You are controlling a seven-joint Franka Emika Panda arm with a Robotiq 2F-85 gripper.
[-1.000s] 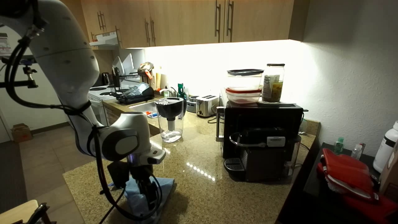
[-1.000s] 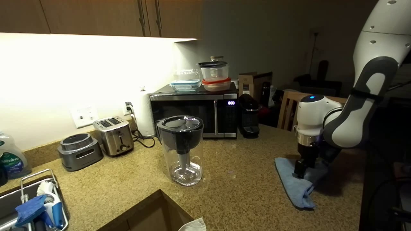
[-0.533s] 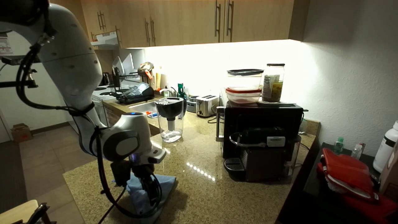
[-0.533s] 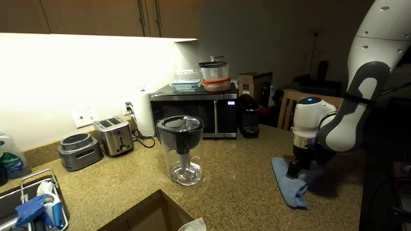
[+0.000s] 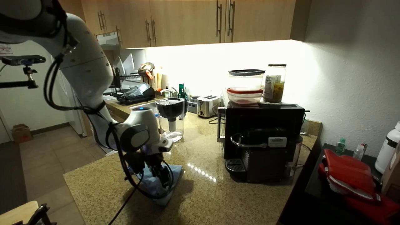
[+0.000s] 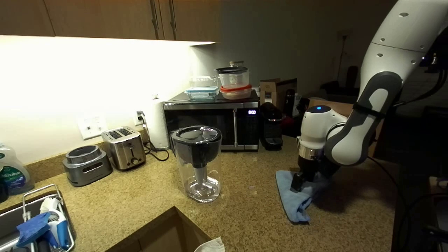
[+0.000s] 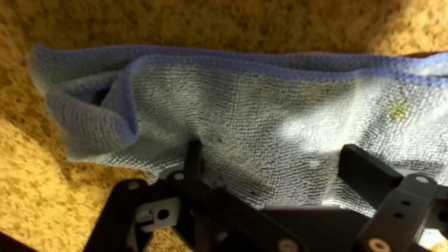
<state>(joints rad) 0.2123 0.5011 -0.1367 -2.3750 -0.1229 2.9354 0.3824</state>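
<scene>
A folded light blue cloth with a darker blue hem lies on the speckled counter. It shows in both exterior views point(image 5: 175, 172) point(image 6: 287, 200) and fills the middle of the wrist view point(image 7: 245, 101). My gripper point(image 7: 271, 147) points down at the cloth with its two black fingers wide apart. The fingertips appear pressed on the cloth, and cloth spans the gap between them. The cloth's left corner is folded over in the wrist view, and a small yellow spot shows at right. In the exterior views the gripper point(image 5: 164, 180) point(image 6: 297, 182) partly hides the cloth.
A clear water pitcher with a black top point(image 5: 171, 109) point(image 6: 203, 154) stands on the counter. A microwave point(image 6: 206, 126) with containers on top and a black coffee machine point(image 5: 265, 162) stand behind. A toaster point(image 6: 126, 148) and sink point(image 6: 68, 224) lie further along. A counter edge point(image 6: 175, 208) cuts inward.
My gripper and the cloth have slid together across the counter, toward the pitcher's side: leftward in an exterior view, rightward and farther away in an exterior view. The pitcher and appliances have not moved.
</scene>
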